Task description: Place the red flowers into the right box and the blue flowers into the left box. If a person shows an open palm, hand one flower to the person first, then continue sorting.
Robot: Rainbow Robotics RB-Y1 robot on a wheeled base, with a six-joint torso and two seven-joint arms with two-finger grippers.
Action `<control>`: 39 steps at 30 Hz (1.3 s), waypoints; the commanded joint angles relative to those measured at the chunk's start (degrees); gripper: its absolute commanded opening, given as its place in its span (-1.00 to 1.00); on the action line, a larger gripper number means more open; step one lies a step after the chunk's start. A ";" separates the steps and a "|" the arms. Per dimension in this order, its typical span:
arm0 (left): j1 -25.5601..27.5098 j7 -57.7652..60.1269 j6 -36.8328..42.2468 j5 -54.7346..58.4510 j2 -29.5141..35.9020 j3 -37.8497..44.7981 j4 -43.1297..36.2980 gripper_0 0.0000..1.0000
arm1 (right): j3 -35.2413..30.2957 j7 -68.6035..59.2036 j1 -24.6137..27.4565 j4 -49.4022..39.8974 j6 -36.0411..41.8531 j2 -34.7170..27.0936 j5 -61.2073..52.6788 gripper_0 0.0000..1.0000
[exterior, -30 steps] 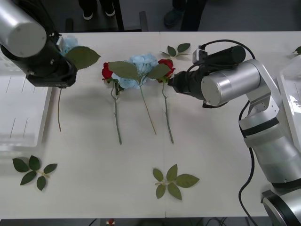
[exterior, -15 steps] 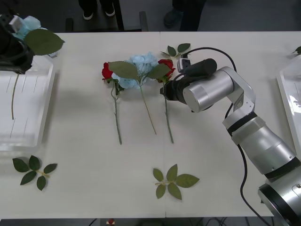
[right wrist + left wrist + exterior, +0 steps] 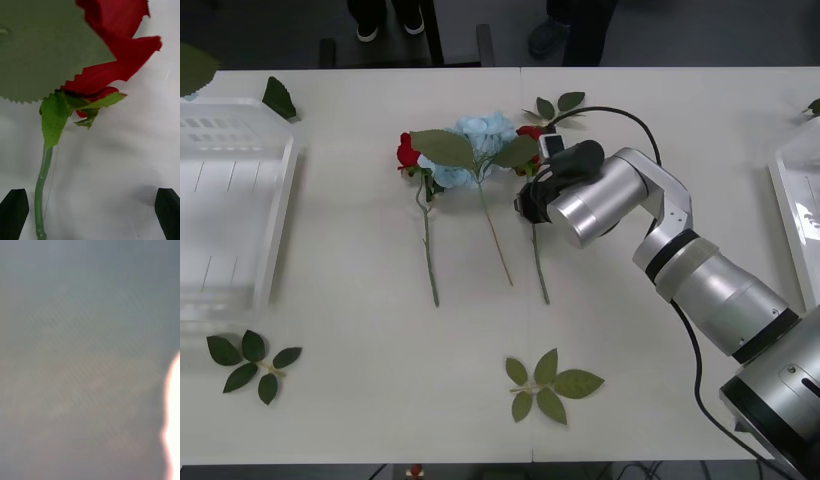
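Note:
Three flowers lie side by side mid-table: a red flower (image 3: pixel 408 152), a blue flower (image 3: pixel 484 131) and a second red flower (image 3: pixel 531 133) with its stem (image 3: pixel 536 262) running toward me. My right gripper (image 3: pixel 526 201) hovers low over that second rose. In the right wrist view the gripper (image 3: pixel 90 219) is open; the rose head (image 3: pixel 112 67) and stem (image 3: pixel 42 180) lie on the table between the black fingertips (image 3: pixel 13 212), the stem close to one of them. The left box (image 3: pixel 277 210) stands at the left, the right box (image 3: pixel 786 200) at the right edge.
Bloomless leaf sprigs lie at the near left (image 3: pixel 250 362), near middle (image 3: pixel 548 385) and far middle (image 3: pixel 556 104). A green leaf (image 3: pixel 278 98) sticks up at the left box's far corner and another (image 3: pixel 194 66) at the view's top left.
The left arm carried a blue flower leftward over the left box and out of the front view. My right gripper shifted left and lower over the right-hand rose.

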 commanded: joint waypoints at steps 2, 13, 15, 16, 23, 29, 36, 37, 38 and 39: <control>1.65 -3.66 -5.43 -2.88 -1.03 0.54 5.16 -1.00 | -0.30 0.77 -1.28 -0.76 -0.21 2.02 0.15 0.59; 7.89 -4.28 -17.64 -7.98 -4.90 0.63 10.52 -1.00 | -0.57 -0.38 -1.28 0.12 -0.38 1.93 2.08 -1.00; 8.50 -4.36 -18.79 -8.06 -5.34 0.54 11.22 -1.00 | -1.01 -0.55 -1.28 0.12 -0.47 1.93 2.08 -1.00; 8.94 -4.36 -19.67 -8.33 -5.69 0.54 11.57 -1.00 | -1.27 -0.55 -1.28 -0.15 -0.47 2.02 2.43 -1.00; 11.58 -4.10 -23.71 -10.61 -6.57 0.63 11.93 -1.00 | -5.14 -0.73 -1.19 -6.83 6.47 1.23 3.40 -1.00; 11.93 -3.93 -23.97 -10.70 -6.57 0.54 11.93 -0.54 | -11.73 -0.29 0.83 -22.12 21.41 -2.38 2.25 -1.00; 12.02 -3.75 -24.06 -10.88 -6.57 0.63 12.01 0.78 | -23.42 0.77 6.11 -38.47 35.74 -9.76 -4.34 -1.00; 12.02 -3.75 -24.06 -10.88 -6.57 0.63 12.01 0.78 | -24.74 0.94 6.81 -39.70 36.97 -10.90 -5.13 -1.00; 12.02 -3.66 -24.06 -10.96 -6.57 0.63 12.10 0.78 | -27.02 2.26 8.22 -41.54 39.25 -13.19 -6.89 -1.00; 12.02 -3.66 -24.06 -10.88 -6.57 0.63 12.01 0.78 | -28.60 3.58 9.09 -42.51 40.49 -14.86 -8.12 -1.00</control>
